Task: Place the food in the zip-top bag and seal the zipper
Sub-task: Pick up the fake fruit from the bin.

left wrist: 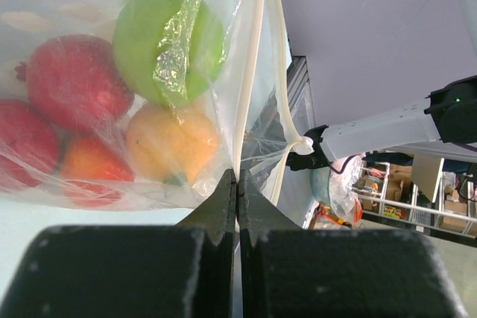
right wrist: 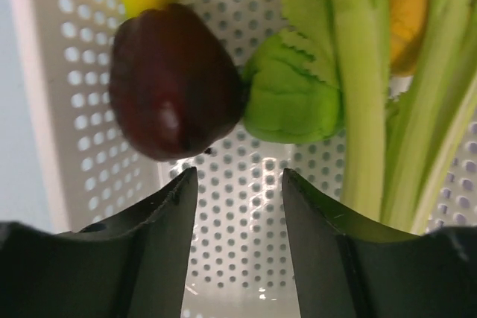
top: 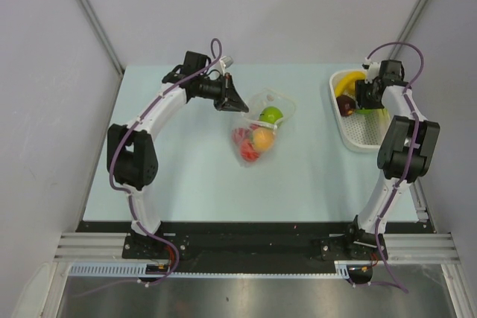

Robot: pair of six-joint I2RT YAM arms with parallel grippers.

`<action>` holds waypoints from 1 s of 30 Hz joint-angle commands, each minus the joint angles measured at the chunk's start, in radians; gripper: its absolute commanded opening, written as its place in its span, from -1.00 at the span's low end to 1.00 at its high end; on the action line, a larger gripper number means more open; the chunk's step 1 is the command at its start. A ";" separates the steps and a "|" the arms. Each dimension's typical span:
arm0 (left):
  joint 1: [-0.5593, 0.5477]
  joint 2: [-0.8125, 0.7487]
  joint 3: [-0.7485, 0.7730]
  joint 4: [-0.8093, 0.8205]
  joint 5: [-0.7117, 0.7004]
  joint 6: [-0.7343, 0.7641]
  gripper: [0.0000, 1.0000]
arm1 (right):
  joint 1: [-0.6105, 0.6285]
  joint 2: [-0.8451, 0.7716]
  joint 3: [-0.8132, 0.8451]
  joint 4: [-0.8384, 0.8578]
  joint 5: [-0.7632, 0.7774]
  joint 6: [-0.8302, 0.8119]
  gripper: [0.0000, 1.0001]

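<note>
**Surface** (top: 186,176), centre: zip-top bag (top: 285,102) holding several fruits (top: 261,138), its rim pinched in the closed left claw (left wrist: 236,184). Right: basket (top: 358,141); right claw (right wrist: 238,176) hangs part-open and empty above it. Centre its jaws on the dark red fruit (right wrist: 175,83), clear of the greens (right wrist: 287,98), before closing.

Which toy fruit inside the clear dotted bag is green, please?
The round green plastic fruit at the far end of the clear dotted plastic bag; the others are red or orange.
</note>
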 commanded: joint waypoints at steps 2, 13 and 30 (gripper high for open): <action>0.015 0.013 0.048 -0.005 -0.009 0.026 -0.99 | -0.004 0.038 0.035 0.132 0.138 0.015 0.01; 0.021 0.025 0.071 -0.040 -0.024 0.055 -0.99 | 0.049 0.107 0.035 0.249 0.265 0.077 0.47; 0.031 0.043 0.089 -0.090 -0.024 0.090 -1.00 | 0.026 0.123 0.054 0.187 0.195 0.100 0.04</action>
